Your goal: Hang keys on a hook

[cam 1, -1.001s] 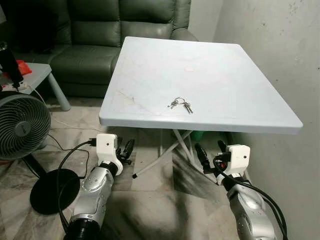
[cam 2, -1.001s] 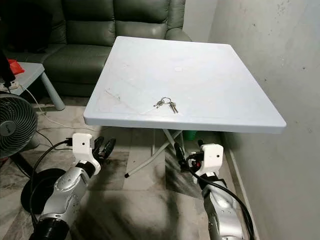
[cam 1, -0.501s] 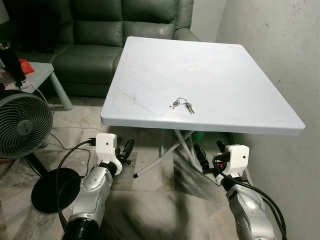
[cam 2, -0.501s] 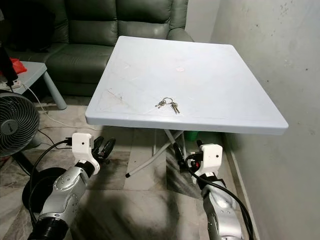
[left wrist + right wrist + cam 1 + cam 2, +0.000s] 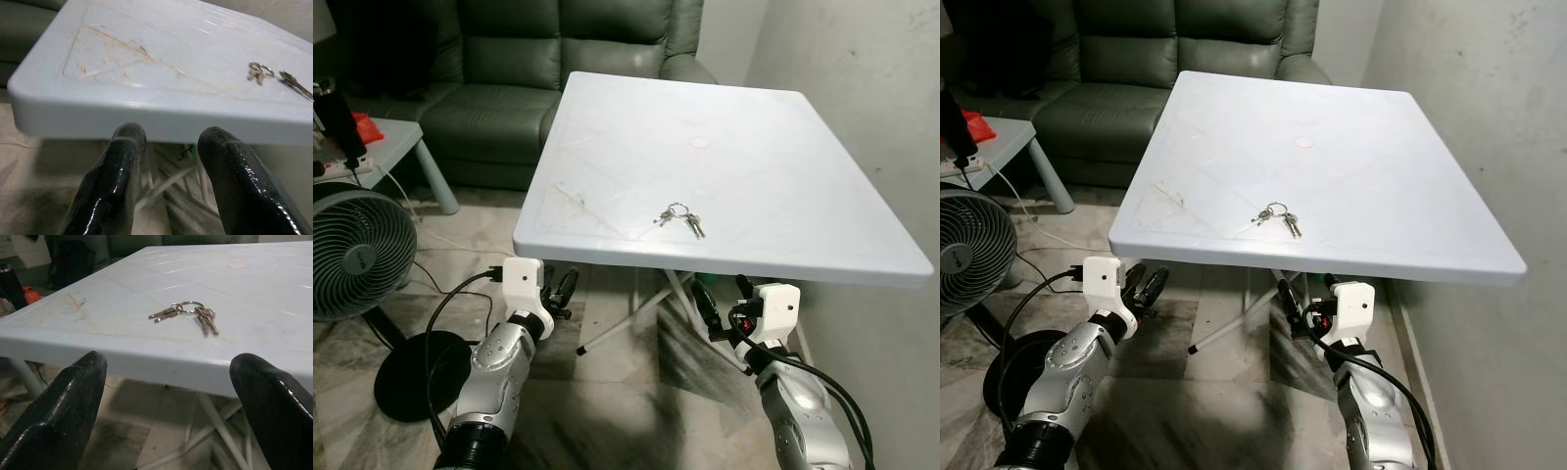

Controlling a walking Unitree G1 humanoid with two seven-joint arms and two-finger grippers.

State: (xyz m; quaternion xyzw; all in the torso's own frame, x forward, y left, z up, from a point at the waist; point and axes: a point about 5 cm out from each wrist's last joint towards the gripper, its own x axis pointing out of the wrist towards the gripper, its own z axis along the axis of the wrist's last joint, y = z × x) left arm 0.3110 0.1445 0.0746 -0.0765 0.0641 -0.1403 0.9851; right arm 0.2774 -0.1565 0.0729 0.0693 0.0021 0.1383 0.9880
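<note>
Low in the frame, left gripper [image 5: 560, 291] and right gripper [image 5: 722, 305] held short of the front edge of the surface [image 5: 607, 147], one either side of centre, jaws pointing forward, nearly level: likely a ready stance ahead of a reach, arms tucked so as to clear the edge. Left jaws parted with a modest gap between the black fingers [image 5: 117, 186]; right jaws spread wide, fingers [image 5: 58, 411] at the two lower corners of the right wrist view, nothing pinched by either. Just beyond, on the pale surface near its front edge and a little right of centre, the keys [image 5: 680, 217]: a ring with one short bunch splayed to the left and longer keys to the right, lying flat. Keys ahead of both jaws, nearer the right gripper and framed between its fingers in the wrist view, so probably the right arm's job. Pickup not yet begun. Further off, at the left edge, a fan [image 5: 357, 255] on the floor; at the top, a dark green sofa [image 5: 509, 69]. No hook to be made out
</note>
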